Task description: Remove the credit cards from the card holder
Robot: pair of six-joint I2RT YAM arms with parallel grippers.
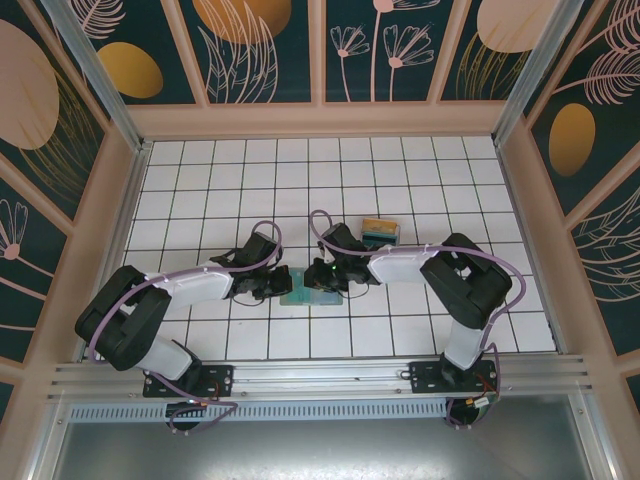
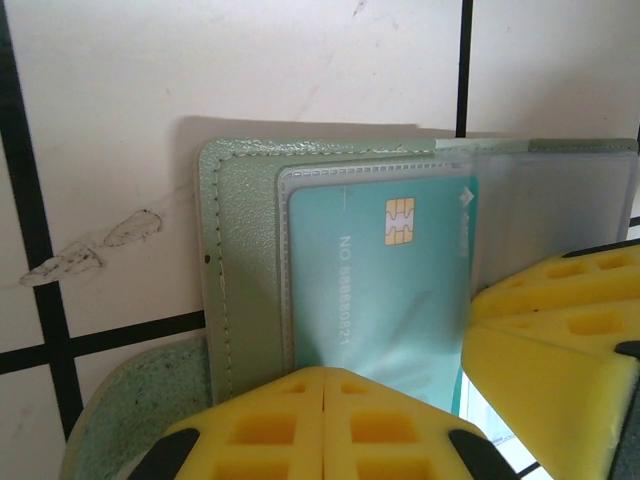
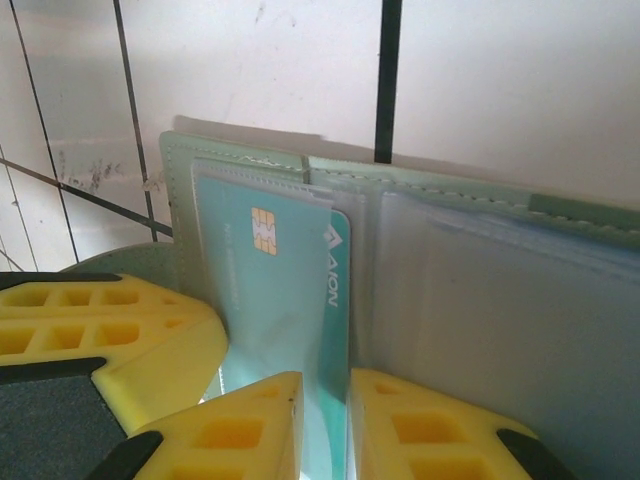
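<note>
Two arms meet mid-way across the tiled table (image 1: 200, 190), both bent down over the card holder (image 1: 310, 296), which lies open and flat on the tiles. Further back, just past the right arm, there's a small clear tray (image 1: 381, 236) with what look like cards in it.

Left gripper (image 2: 325, 425) is clenched with nothing between the fingers, tips down at the near edge of the holder's left panel. Looks like it's pinning it.

Right gripper (image 3: 322, 430) has its jaws a crack apart, with the teal card (image 3: 290, 290) showing in the gap. Honestly I can't tell whether it's got a real pinch on it. The card sits in the left panel's clear sleeve, chip (image 2: 399, 220) facing up.

Worry from here: a weak nip on a thin, slick card means the fingers slide off. And if the sleeve grabs, the whole holder lifts or drags unless the left one pins it firmly.
</note>
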